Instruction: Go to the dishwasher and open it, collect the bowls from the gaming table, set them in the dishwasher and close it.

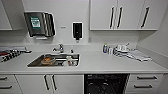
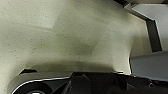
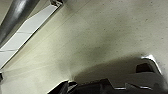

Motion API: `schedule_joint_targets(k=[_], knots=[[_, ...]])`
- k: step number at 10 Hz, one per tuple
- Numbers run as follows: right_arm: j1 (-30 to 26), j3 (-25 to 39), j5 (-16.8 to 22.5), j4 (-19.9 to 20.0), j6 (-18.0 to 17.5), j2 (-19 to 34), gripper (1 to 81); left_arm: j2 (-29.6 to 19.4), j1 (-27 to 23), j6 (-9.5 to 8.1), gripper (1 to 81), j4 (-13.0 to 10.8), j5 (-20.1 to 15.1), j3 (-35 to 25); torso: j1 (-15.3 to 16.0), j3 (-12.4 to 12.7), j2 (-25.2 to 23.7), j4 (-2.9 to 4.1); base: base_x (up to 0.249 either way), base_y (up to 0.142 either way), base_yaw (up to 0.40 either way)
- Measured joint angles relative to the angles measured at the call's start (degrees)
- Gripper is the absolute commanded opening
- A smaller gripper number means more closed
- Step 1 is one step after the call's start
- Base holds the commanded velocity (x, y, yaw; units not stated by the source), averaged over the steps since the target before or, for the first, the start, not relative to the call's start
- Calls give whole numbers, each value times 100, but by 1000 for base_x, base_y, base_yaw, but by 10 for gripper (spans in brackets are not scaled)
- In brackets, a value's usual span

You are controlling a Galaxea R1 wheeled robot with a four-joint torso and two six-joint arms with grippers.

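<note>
Dishwasher (image 1: 105,83) gapes dark beneath the table (image 1: 105,63), right of the sink (image 1: 53,60).
It lies dead ahead, slightly right; tool states cannot be told.

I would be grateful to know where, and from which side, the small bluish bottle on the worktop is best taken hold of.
Probably around the middle of its body, with the tool coming level from the worktop's front edge. The bluish bottle stands upright close to the back wall. Small items crowd the side away from the sink, while the worktop in front of it is bare.
</note>
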State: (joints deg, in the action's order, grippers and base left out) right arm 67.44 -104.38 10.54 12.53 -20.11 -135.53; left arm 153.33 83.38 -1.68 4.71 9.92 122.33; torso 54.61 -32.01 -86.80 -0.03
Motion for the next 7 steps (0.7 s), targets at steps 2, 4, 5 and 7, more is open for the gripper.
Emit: schedule_joint_targets(k=[2, 4, 5, 7], knots=[[202, -183, -41, -304, 265, -208, 811, 2, 5, 1, 811, 0, 2, 0, 0, 2, 0, 0, 0, 0, 0], [513, -452, -319, -678, 617, -383, 811, 50, 11, 6, 811, -2, 40, 123, 0, 0, 0, 0, 0, 0, 0], [588, -621, -422, -820, 708, -490, 811, 94, 16, 12, 811, -2, 41, 245, 0, 2, 0, 0, 0, 0, 0], [718, -1079, -556, -1056, 829, -788, 811, 207, 13, 17, 811, -2, 55, 581, 0, 2, 0, 0, 0, 0, 0]])
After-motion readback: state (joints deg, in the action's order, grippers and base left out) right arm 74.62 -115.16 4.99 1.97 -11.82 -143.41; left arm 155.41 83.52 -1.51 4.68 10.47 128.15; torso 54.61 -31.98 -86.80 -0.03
